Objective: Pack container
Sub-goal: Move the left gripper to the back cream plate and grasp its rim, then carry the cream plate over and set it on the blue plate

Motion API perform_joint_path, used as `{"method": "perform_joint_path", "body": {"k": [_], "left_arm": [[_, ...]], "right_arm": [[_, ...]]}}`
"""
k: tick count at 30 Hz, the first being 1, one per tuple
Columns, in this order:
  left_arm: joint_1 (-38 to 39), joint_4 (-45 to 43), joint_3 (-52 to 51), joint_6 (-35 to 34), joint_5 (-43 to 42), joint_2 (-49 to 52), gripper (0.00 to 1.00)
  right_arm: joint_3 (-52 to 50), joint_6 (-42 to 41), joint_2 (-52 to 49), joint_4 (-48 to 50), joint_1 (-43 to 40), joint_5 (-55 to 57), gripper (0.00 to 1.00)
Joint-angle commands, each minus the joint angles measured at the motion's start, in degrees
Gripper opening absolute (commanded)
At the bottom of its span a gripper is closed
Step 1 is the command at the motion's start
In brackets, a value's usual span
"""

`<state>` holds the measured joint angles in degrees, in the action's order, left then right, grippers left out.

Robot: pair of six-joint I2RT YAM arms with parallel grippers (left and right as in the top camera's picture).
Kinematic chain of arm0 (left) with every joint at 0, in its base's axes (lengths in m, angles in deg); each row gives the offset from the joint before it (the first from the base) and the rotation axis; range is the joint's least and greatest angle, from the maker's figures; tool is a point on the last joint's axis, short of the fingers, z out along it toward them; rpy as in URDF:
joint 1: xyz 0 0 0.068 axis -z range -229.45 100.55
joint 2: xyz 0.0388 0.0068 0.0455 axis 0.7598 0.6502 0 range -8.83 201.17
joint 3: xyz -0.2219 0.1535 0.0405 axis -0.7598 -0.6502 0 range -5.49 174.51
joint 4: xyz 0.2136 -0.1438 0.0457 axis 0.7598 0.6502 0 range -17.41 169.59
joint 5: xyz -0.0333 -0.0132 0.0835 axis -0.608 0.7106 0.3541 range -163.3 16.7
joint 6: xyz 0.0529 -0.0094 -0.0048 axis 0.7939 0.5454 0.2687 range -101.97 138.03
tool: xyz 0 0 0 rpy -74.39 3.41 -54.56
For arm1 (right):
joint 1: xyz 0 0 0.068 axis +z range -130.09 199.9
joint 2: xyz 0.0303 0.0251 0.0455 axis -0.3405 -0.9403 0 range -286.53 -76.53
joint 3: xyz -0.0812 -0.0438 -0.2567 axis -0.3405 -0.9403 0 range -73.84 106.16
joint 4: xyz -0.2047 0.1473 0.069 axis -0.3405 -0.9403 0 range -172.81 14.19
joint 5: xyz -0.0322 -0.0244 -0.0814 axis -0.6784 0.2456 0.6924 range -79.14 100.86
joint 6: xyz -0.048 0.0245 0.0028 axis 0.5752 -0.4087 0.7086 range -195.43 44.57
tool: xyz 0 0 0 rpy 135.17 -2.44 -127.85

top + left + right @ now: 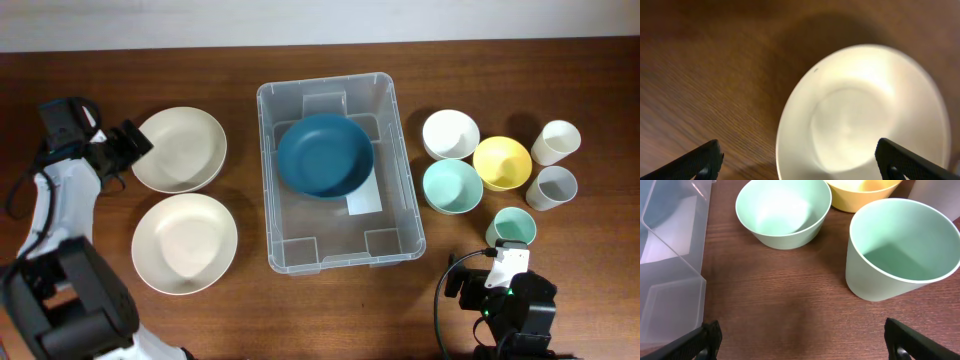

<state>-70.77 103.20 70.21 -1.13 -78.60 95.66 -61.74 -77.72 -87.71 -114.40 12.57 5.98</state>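
The clear plastic container [340, 175] stands mid-table with a dark blue bowl [325, 155] in it and a white label on its base; its corner shows in the right wrist view [670, 275]. Two cream plates [180, 148] [184, 242] lie to its left. My left gripper [128, 145] is open at the upper plate's left edge; the plate fills the left wrist view [865, 115], between the fingers [800, 162]. My right gripper [802, 340] is open and empty over bare wood, just in front of a mint cup [900, 250] and a mint bowl [783, 211].
Right of the container stand a white bowl [450, 133], a yellow bowl [501, 162], the mint bowl [452, 186], a cream cup [556, 142], a grey cup [552, 187] and the mint cup [512, 228]. The right arm's body [515, 300] is at the table's front edge.
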Motion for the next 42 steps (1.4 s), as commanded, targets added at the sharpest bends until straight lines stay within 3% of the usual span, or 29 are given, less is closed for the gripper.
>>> {"method": "perform_joint_path", "body": {"k": [1,5,7,12,14,18,26,32,37,42], "left_arm": [[0.17,-0.57,0.20,-0.52,-1.97,3.74,0.99],[0.28,-1.25,0.20,-0.52,-4.59,8.46,0.98],[0.28,-1.55,0.20,-0.52,-4.59,9.90,0.90],[0.26,-3.17,0.20,-0.52,-4.57,11.13,0.57],[0.17,-4.02,0.20,-0.52,-4.59,11.13,0.34],[0.17,-4.55,0.22,-0.52,-4.57,11.13,0.02],[0.17,-4.61,4.94,-0.50,-4.61,8.15,0.01],[2.51,-0.59,11.23,0.04,-7.43,-1.79,0.01],[10.01,3.45,12.33,3.65,-8.02,-10.08,0.01],[22.62,7.41,12.31,5.35,-8.00,-12.46,0.01]], "right_arm": [[0.20,0.55,0.26,0.17,0.57,-0.50,0.99],[0.20,0.55,0.26,0.17,0.57,-0.50,0.99],[0.20,0.55,0.26,0.17,0.57,-0.50,0.99],[0.22,0.55,0.26,0.17,0.57,-0.50,0.99],[0.20,0.55,0.26,0.17,0.57,-0.50,0.99],[0.20,0.55,0.26,0.17,0.57,-0.50,0.99],[0.20,0.55,0.26,0.17,0.57,-0.50,0.99],[0.20,0.55,0.26,0.17,0.57,-0.50,0.99],[0.20,0.55,0.26,0.17,0.57,-0.50,0.99],[0.20,0.55,0.26,0.17,0.57,-0.50,0.99]]}}
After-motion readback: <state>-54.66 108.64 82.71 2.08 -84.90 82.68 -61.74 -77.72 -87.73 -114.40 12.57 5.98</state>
